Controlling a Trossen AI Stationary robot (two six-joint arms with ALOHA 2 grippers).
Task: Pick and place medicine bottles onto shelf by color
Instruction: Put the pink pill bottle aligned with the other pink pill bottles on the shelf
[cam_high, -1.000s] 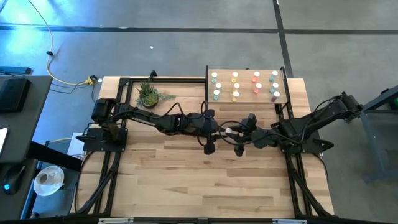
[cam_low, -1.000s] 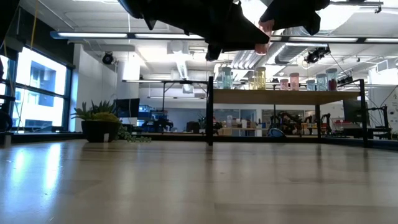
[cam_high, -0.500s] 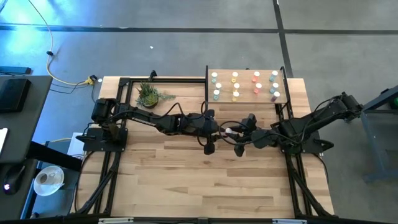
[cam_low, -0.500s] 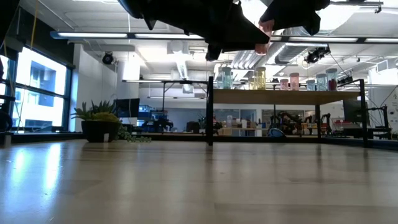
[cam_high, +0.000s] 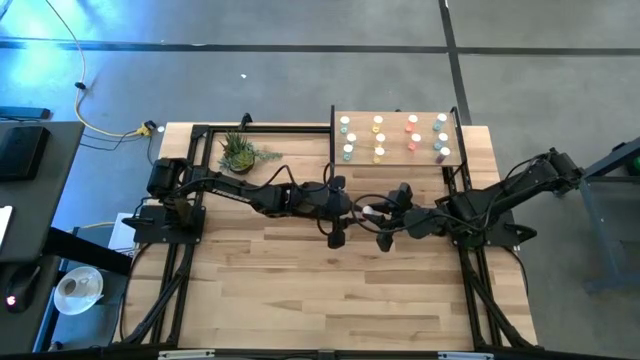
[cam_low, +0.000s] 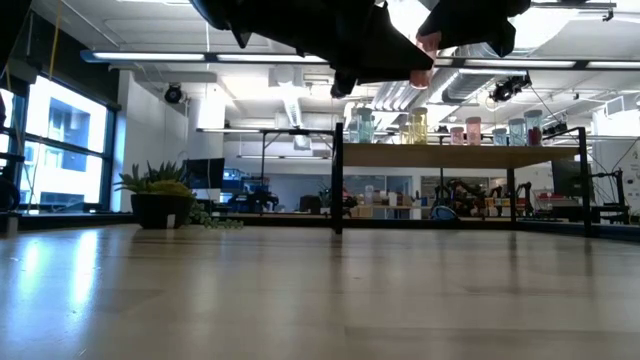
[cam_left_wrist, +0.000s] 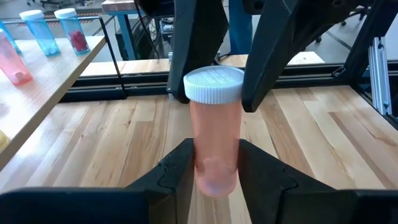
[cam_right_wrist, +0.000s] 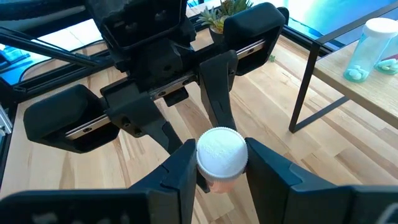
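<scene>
An orange-red medicine bottle (cam_left_wrist: 215, 134) with a white cap is held above the middle of the table between both grippers; it also shows in the high view (cam_high: 368, 211). My left gripper (cam_left_wrist: 216, 158) comes from the table's left and is shut on it. My right gripper (cam_right_wrist: 221, 167) comes from the right and is shut on its cap. The shelf (cam_high: 395, 158) stands at the far right of the table. Several bottles stand on it in rows of teal, yellow, orange-red and teal. My left gripper pinches the bottle's lower body (cam_left_wrist: 214, 171), near its bottom end, between its two fingers. The fingers come about level from the table's left. The bottle is lifted clear of the table, its cap end away from this gripper. My right gripper pinches the bottle's white cap (cam_right_wrist: 221, 149) between its two fingers, one finger (cam_left_wrist: 273, 56) on each side of the cap. The fingers come from the table's right, facing my left gripper. The bottle's body below the cap is mostly hidden in the right wrist view.
A small potted plant (cam_high: 240, 152) stands at the far left of the table. The shelf's black legs (cam_low: 337, 190) rise from the tabletop at the far side. The black arm frames run along the table's left and right edges (cam_high: 470, 270).
</scene>
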